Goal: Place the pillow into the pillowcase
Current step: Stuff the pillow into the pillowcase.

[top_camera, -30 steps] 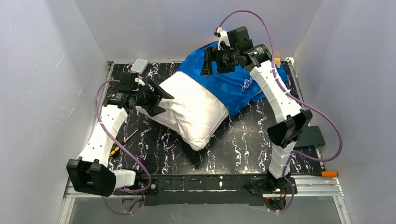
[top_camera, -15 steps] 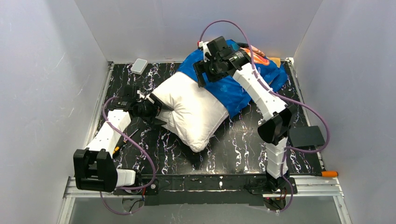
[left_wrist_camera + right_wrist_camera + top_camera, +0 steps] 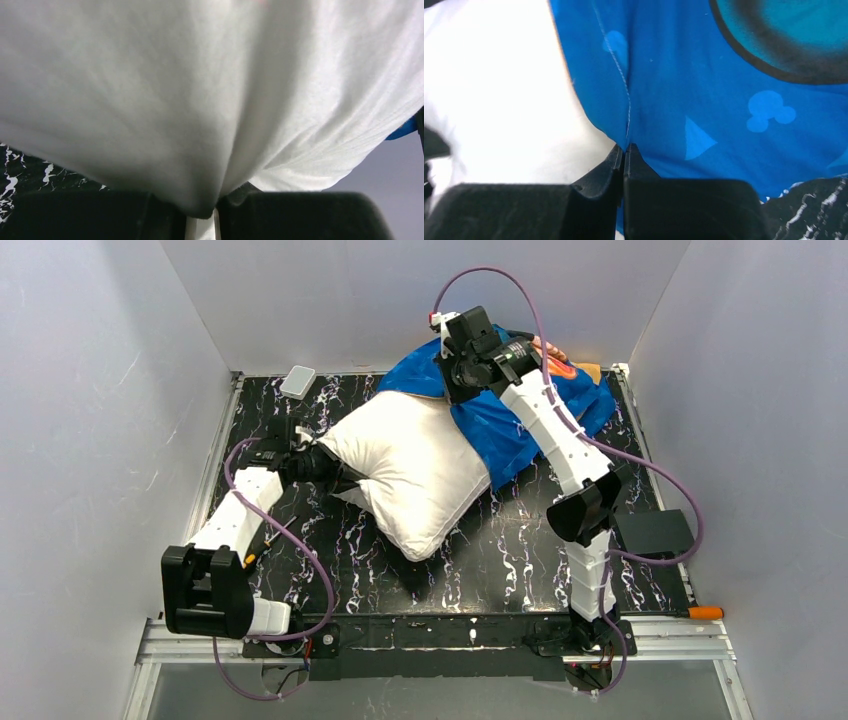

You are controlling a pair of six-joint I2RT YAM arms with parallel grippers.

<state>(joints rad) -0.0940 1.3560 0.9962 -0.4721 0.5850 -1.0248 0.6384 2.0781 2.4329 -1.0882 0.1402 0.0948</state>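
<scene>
The white pillow [image 3: 410,480] lies slantwise mid-table, its far end tucked into the mouth of the blue pillowcase [image 3: 515,430], which is bunched at the back. My left gripper [image 3: 335,477] is shut on the pillow's left corner. In the left wrist view a fold of the pillow [image 3: 200,100] is pinched in the left gripper [image 3: 202,220]. My right gripper [image 3: 455,390] sits at the pillowcase's open hem. In the right wrist view the right gripper [image 3: 625,150] is shut on the hem of the pillowcase [image 3: 704,90], right beside the pillow [image 3: 499,100].
A small white box [image 3: 298,380] sits at the back left corner. A yellow-handled screwdriver [image 3: 258,545] lies beside the left arm. A black square pad [image 3: 655,532] and an orange-handled tool [image 3: 705,612] lie at the right. Grey walls stand on three sides of the black marbled table [image 3: 520,560].
My left gripper moved in to the pillow's left corner and shut on it. My right gripper came down to the pillowcase's hem and shut on it.
</scene>
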